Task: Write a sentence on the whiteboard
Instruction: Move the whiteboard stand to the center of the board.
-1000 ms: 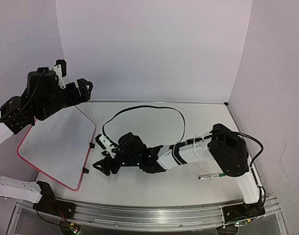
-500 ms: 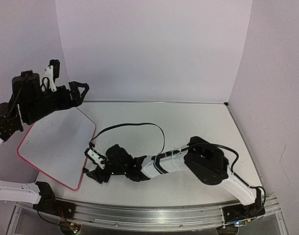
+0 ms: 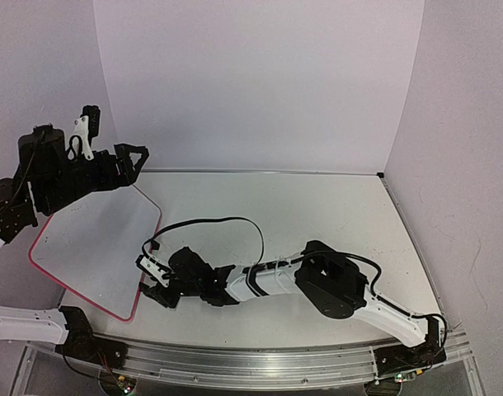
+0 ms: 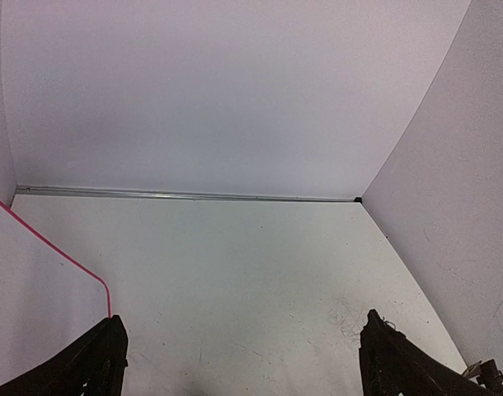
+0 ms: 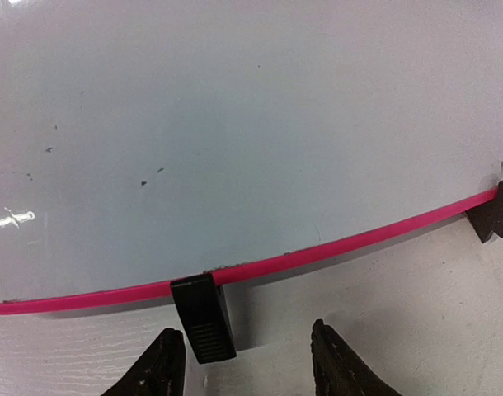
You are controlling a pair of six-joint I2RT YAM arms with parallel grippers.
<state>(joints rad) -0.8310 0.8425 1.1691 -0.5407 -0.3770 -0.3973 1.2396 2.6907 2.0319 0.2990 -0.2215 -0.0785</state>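
Note:
The whiteboard (image 3: 95,247) is a glossy white board with a red-pink rim, lying at the table's left. It fills the top of the right wrist view (image 5: 235,124), and one corner shows in the left wrist view (image 4: 29,289). The sentence is out of view. My right gripper (image 3: 152,290) reaches low to the board's right edge. In its own view the right gripper (image 5: 247,367) stands open, with a black clip (image 5: 204,318) just inside its left finger. My left gripper (image 3: 138,161) hangs raised over the board's far corner, wide open and empty (image 4: 243,367).
A second black clip (image 5: 492,210) sits further along the same rim. A black cable (image 3: 210,223) loops over the table above the right arm. Grey scribble marks (image 4: 350,318) stain the tabletop. Walls close the back and right sides.
The right arm has stretched further left to the board's edge clip, and its jaws have narrowed. The left arm has barely moved.

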